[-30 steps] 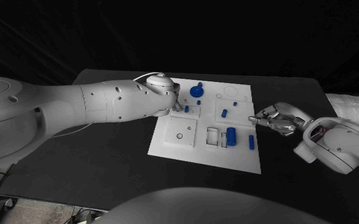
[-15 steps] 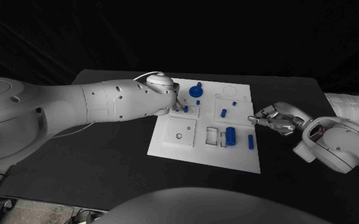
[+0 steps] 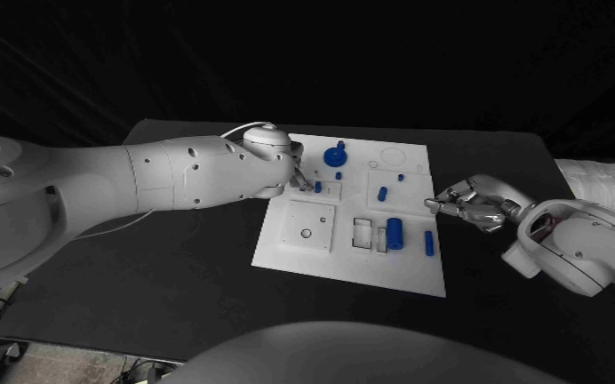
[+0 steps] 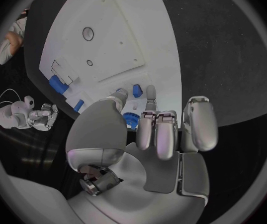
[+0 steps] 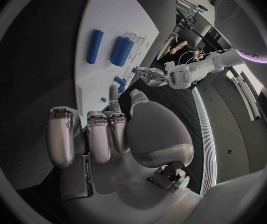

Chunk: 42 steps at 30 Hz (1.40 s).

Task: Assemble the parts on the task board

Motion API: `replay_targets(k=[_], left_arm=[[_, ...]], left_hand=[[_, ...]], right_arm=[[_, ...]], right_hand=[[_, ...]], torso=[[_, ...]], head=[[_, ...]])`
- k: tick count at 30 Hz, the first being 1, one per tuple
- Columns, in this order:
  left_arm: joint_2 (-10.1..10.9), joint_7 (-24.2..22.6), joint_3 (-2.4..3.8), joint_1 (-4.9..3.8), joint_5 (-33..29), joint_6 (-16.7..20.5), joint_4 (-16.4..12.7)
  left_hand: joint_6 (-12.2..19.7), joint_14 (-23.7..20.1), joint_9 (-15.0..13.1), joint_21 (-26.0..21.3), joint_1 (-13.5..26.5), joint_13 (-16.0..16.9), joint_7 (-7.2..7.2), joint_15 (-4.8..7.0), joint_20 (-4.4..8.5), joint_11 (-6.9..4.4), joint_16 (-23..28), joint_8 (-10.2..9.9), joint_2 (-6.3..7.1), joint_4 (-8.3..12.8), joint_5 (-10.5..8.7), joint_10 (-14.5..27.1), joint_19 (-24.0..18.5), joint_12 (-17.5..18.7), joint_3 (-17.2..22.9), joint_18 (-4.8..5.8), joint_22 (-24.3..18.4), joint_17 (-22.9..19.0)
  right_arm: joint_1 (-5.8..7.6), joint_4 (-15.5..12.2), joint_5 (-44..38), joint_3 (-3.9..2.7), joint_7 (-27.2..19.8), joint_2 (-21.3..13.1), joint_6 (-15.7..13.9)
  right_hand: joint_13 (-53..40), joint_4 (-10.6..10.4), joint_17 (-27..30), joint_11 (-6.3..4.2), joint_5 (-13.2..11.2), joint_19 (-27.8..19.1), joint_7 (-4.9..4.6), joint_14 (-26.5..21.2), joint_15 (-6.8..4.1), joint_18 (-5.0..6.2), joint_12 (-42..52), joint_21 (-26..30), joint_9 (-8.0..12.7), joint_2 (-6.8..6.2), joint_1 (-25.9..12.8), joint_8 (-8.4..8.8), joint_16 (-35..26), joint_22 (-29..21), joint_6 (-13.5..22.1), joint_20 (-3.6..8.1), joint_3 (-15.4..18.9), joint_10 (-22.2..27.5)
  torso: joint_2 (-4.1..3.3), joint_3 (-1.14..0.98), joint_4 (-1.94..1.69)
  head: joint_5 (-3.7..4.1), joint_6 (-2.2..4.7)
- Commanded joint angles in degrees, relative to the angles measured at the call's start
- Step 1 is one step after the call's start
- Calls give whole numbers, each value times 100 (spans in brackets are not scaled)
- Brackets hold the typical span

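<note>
Black surface (image 3: 192, 286) is carrying the white task board (image 3: 307, 255) at its middle. Small blue parts are standing on the board; one short peg (image 4: 137, 90) is sitting just beyond the left hand's (image 4: 161, 134) fingers, which are curling together and gripping nothing. The right hand (image 3: 472, 204) is hovering beside the board's edge, fingers curled in and gripping nothing, near a slim blue bar (image 3: 428, 243).

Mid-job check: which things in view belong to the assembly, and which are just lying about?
Job:
- task board
- blue round knobbed part
- small blue peg by the left hand
- blue peg
- thick blue cylinder
- slim blue bar
- right hand, beside the board, holding nothing

Lying about:
- white cable over the left arm
</note>
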<state>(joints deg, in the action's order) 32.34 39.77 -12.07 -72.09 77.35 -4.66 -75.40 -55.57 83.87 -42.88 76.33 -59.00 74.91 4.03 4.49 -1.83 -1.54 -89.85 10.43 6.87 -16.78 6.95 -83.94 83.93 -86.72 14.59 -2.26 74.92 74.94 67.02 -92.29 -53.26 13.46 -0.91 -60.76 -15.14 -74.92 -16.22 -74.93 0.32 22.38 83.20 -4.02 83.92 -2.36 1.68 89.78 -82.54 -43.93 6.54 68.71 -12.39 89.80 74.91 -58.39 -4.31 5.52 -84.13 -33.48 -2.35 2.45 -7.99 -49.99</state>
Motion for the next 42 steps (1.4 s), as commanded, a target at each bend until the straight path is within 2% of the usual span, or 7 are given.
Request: replay_targets(k=[1,10,15,21,24,33,42], left_arm=[[94,229,14,-9,1,140,-103],[264,24,54,-197,-288,421,-247],[361,-245,58,-357,-342,656,-345],[428,-1254,58,-504,-391,1510,-437],[376,-2068,36,-538,-381,2031,-380],[15,-3650,-28,-471,992,2342,144],[-502,-4095,-28,-181,2266,1968,740]], left_hand=[[34,613,-103,-18,-26,1250,-40,-33,-46,31,-15,114,69,-5,-98,-419,51,-44,-77,-70,1114,1506],[217,613,-240,-24,-278,1264,-51,-26,-37,19,-15,307,35,-6,54,-427,48,-61,-47,-71,1115,1506],[263,612,-306,-215,-1055,1003,-42,-61,-36,48,-14,483,125,41,-141,-185,-74,244,855,-109,1068,1505],[817,-2128,33,-1800,-1347,-1529,351,-546,-342,524,3074,244,489,42,-393,3756,-1220,3757,1379,-317,641,-429],[1001,-1531,575,-614,-1739,-2700,561,-716,-478,846,2729,-109,612,102,-352,4447,-545,5156,1285,-143,916,-649],[724,-256,1809,140,-2964,-4947,-35,-111,-88,262,2096,-668,611,426,76,4648,29,6877,797,-82,1108,-831],[20,-170,2273,253,-2962,-5674,-222,-8,-24,104,1923,-550,639,192,125,4000,124,6919,409,-38,1153,-985]], right_arm=[[-6,1,-46,1,-23,2,98],[-10,3,-46,1,-12,-3,119],[-11,0,-46,1,-22,-20,112],[-12,-8,-43,1,-90,-25,56],[-12,-21,-42,1,-116,-28,29],[-12,-67,-42,1,-199,-60,-52],[-12,-75,-43,0,-246,-58,-84]], right_hand=[[-1508,-2,-1507,35,50,-32,-13,608,36,68,22,32,7,0,79,33,20,1194,6,-20,29,-587],[-1508,11,-1507,31,201,-26,-9,608,34,67,22,31,7,-5,154,62,20,1197,-1,-19,31,-587],[-1508,10,-1507,31,238,-26,-9,608,33,68,22,33,7,-5,168,70,20,1197,0,-19,32,-587],[-1508,4,-1507,31,263,-18,-10,608,33,65,22,25,7,-3,171,74,20,1200,-2,-19,34,-587],[-1508,-2,-1507,32,269,-17,-11,608,33,65,22,25,7,-1,167,76,20,1200,-3,-19,37,-587],[-1508,-11,-1507,33,275,-20,-13,608,33,66,22,27,7,-1,160,78,20,1199,-5,-19,42,-587],[-1508,-11,-1507,33,275,-20,-13,608,33,66,22,27,7,-1,160,78,20,1199,-5,-19,42,-587]], torso=[[0,0,4],[-1,0,8],[-5,0,6],[0,-1,8],[-10,4,12],[-14,1,9],[-22,1,17]], head=[[-6,-1],[21,-1],[54,-1],[72,-1],[76,-1],[109,-1],[147,-1]])
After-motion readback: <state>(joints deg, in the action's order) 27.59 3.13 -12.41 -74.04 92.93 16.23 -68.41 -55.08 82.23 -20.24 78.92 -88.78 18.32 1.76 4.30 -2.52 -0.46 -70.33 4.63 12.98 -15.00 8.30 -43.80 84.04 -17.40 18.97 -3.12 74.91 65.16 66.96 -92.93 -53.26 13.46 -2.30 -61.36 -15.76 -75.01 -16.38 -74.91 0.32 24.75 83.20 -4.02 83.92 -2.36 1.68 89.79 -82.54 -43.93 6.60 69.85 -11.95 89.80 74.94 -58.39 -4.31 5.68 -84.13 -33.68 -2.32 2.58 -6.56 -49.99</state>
